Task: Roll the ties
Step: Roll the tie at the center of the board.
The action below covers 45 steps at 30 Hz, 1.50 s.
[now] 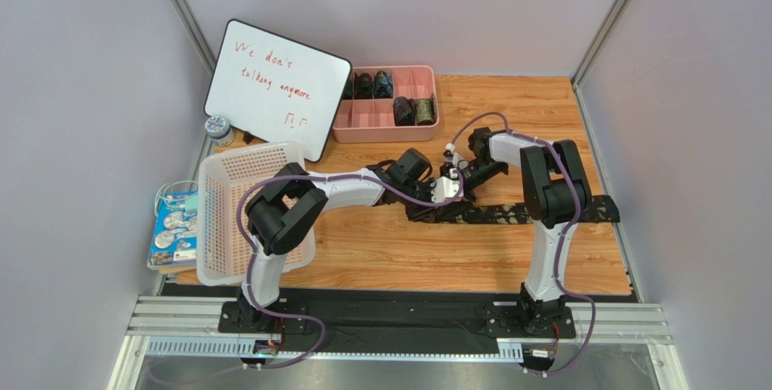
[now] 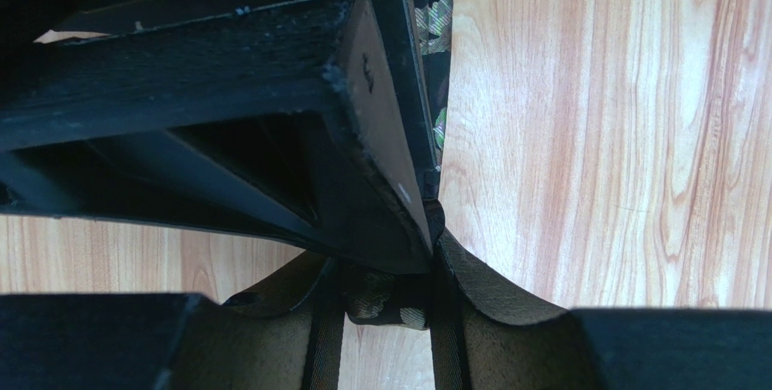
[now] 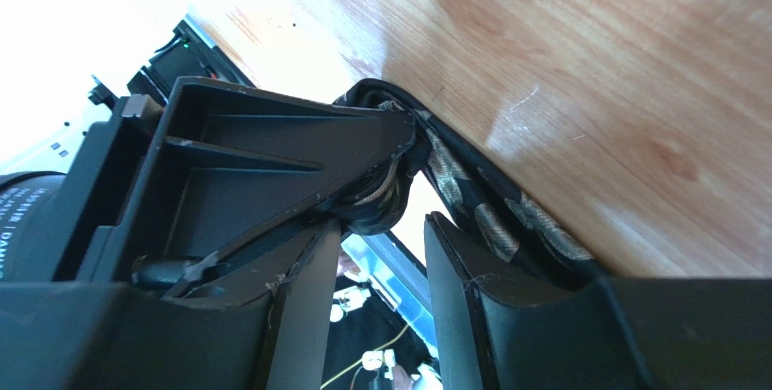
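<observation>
A dark tie with an olive pattern lies flat across the table's middle toward the right edge. Its left end is curled into a small roll. My left gripper is at that end. In the left wrist view its dark pads are shut on the small roll. My right gripper meets it from the far side. In the right wrist view its jaws stand apart with an empty gap. The roll sits just past its fingertips. The tie's strip runs along its right finger.
A pink divided tray at the back holds several rolled ties. A whiteboard leans at back left. A white basket stands at left, with a blue packet and a small tin beside it.
</observation>
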Available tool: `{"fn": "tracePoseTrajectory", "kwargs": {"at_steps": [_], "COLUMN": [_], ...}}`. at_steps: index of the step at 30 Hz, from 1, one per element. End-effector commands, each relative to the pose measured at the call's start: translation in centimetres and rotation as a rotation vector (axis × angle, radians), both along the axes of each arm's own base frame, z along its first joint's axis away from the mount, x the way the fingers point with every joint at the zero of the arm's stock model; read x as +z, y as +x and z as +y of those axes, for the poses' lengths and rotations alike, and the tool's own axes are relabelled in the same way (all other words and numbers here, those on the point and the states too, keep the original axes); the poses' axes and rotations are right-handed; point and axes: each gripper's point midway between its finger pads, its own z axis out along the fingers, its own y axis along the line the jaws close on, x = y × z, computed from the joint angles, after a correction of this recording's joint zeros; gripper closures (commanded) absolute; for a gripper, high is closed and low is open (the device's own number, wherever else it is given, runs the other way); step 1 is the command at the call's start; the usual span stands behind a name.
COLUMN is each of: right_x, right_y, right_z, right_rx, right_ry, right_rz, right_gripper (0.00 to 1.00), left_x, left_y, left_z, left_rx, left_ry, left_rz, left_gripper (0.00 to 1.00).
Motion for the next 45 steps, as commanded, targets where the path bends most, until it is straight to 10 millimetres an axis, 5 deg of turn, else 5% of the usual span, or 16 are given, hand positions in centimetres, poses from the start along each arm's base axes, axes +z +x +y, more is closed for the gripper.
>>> {"fn": "tracePoseTrajectory", "kwargs": {"at_steps": [1,7,10,13,19,23,28,38,44,45], "right_x": [0.4,-1.3,-2.2,-3.1,-5.1,-6.3,-7.1,-7.9,-6.9,-6.5], "right_y": [1.6,2.2,1.6,1.1,0.5,0.4,0.3,-0.2,0.2,0.3], "right_z": [1.4,1.7,0.7,-0.8,-2.8,-3.4,-4.0,-3.6,-3.0,-2.9], "right_rx": [-0.029,-0.055,-0.055,-0.075,-0.112,-0.152,-0.167,-0.152,-0.149,-0.146], "right_ry": [0.045,0.025,-0.014,-0.051,-0.127,-0.151,-0.152,-0.118,-0.059,-0.045], "right_rz": [-0.113,-0.133,-0.115,-0.087,-0.032,0.034,0.072,0.117,0.099,0.084], "right_gripper": [0.56,0.73,1.0,1.0,1.0,1.0,1.0,1.0,1.0,1.0], "left_x": [-8.6,-8.2,-7.7,-6.8,-3.3,1.5,4.0,3.1,1.2,1.0], "left_y": [-5.3,-5.5,-5.3,-4.5,-2.4,-0.5,0.1,1.7,1.3,1.5], "left_z": [8.3,8.1,8.0,7.8,5.4,2.6,2.1,-0.4,-1.7,-1.7], "left_rx": [0.009,-0.007,-0.003,0.026,0.034,0.028,0.023,0.041,0.008,0.009], "left_ry": [0.374,0.357,0.338,0.282,0.049,-0.189,-0.332,-0.372,-0.32,-0.305], "left_rz": [0.208,0.209,0.212,0.214,0.183,0.093,-0.027,-0.051,-0.072,-0.082], "left_gripper": [0.79,0.76,0.7,0.53,0.4,0.27,0.15,0.15,0.26,0.35]}}
